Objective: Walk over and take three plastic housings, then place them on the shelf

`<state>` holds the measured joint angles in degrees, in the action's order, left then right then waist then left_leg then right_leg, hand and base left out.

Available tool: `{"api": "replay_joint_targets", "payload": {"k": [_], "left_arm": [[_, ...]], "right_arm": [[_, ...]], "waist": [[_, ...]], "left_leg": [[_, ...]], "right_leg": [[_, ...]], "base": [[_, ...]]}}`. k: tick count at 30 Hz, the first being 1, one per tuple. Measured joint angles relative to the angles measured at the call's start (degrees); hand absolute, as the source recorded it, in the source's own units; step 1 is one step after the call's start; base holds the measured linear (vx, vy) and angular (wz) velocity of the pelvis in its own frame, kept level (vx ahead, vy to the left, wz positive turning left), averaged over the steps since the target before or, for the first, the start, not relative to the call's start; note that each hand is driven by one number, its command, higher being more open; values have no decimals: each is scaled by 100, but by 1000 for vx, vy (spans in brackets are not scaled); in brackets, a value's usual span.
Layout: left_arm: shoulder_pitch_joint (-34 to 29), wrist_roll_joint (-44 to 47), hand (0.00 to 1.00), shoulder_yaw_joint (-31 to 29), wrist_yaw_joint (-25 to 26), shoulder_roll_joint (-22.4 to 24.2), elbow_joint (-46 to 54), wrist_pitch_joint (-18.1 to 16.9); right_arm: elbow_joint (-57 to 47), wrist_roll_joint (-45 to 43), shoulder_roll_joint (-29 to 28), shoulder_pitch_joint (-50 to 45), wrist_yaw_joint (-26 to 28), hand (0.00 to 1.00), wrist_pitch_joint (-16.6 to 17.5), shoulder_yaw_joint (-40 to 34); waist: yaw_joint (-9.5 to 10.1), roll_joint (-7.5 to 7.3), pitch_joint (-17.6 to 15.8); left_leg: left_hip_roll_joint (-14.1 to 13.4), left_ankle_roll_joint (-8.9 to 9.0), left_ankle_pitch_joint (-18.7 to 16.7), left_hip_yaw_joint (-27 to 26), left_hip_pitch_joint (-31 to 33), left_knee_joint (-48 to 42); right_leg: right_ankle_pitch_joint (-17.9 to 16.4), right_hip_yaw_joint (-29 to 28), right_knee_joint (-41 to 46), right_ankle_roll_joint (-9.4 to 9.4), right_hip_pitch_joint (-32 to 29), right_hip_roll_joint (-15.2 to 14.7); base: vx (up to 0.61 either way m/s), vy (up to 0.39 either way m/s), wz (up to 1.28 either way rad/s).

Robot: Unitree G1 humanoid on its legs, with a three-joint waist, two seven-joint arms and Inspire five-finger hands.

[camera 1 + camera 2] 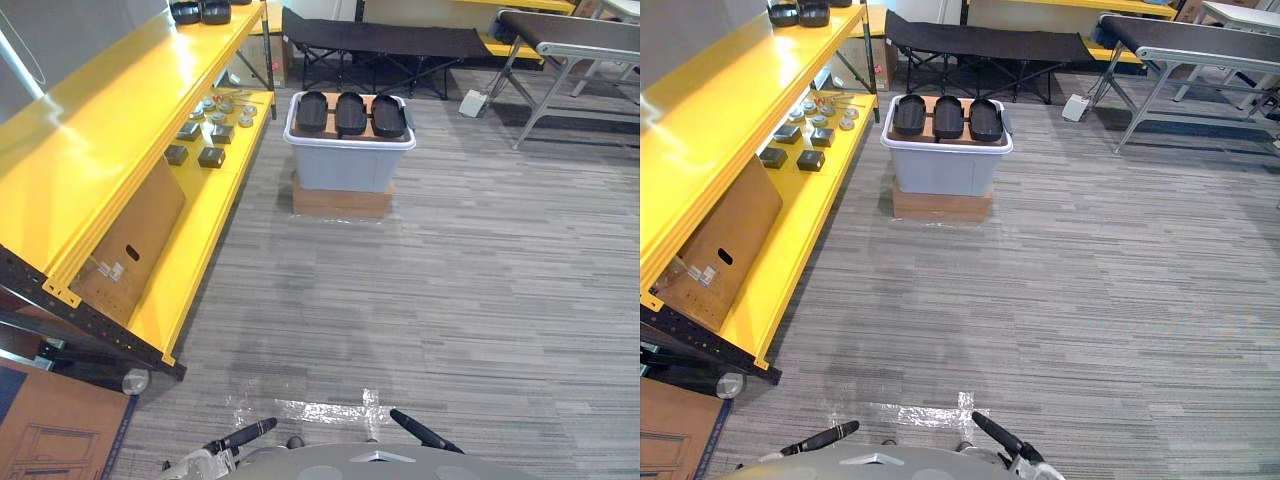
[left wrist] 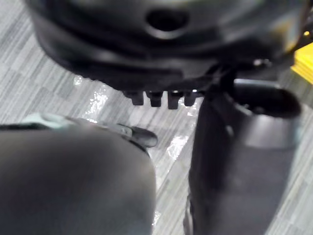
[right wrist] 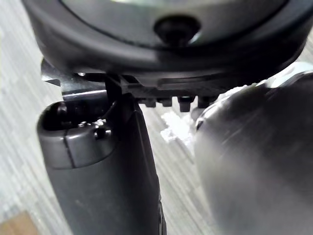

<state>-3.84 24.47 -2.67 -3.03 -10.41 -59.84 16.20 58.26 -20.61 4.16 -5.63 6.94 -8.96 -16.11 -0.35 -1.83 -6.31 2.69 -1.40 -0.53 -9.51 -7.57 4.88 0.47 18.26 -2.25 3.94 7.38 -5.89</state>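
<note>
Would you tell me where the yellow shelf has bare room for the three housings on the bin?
The top shelf is bare from its near end up to the two black housings at the far end. A cardboard box and small parts crowd the lower shelf.

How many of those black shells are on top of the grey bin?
3, in a row on the bin: left housing, middle housing, right housing. Others may lie hidden inside.
</note>
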Motion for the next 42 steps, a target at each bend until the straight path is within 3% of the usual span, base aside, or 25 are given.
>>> {"api": "replay_joint_targets", "payload": {"k": [5, 10, 14, 27, 31, 42], "left_arm": [[138, 72, 100, 319, -9, 200, 583, -342], [183, 296, 100, 448, -98, 242, 899, -587], [158, 305, 100, 455, -94, 240, 919, -656], [-233, 722, 100, 477, -238, 310, 945, -1374], [-307, 720, 100, 461, -215, 303, 991, -1491], [-279, 657, 100, 467, 204, 373, 991, -1605]], "right_arm": [[-817, -11, 38, 233, -239, 100, 441, 441], [-969, -12, 37, 423, -237, 100, 679, 560], [-963, -49, 35, 391, -229, 100, 716, 565], [-885, -289, -94, -25, -113, 100, 1119, 539], [-697, -290, -262, -101, -100, 100, 1288, 538], [-618, -485, -412, -253, -107, 100, 1331, 559]], "waist": [[-36, 23, -46], [-98, 0, -58], [-131, -7, -63], [-130, -58, -64], [-128, -103, -83], [-131, -119, -78]], "left_leg": [[51, 25, 18, 73, 86, 17], [65, 35, 27, 125, 109, 18], [67, 42, 26, 103, 113, 15], [64, 67, 103, 71, 101, 21], [69, 54, 115, 82, 121, 25], [122, -34, 144, 203, 192, 26]], "right_leg": [[-2, 98, -7, 4, -39, -62], [9, 175, -57, 20, -26, -74], [14, 183, -81, 28, -18, -73], [23, 191, 19, 43, -29, -95], [20, 245, 12, 73, -29, -101], [79, 655, -54, 108, 3, -183]], "base": [[-33, 8, 8], [-11, -4, 8], [0, 0, 0], [-54, -7, 1], [-73, 4, 3], [15, 8, 6]]}}
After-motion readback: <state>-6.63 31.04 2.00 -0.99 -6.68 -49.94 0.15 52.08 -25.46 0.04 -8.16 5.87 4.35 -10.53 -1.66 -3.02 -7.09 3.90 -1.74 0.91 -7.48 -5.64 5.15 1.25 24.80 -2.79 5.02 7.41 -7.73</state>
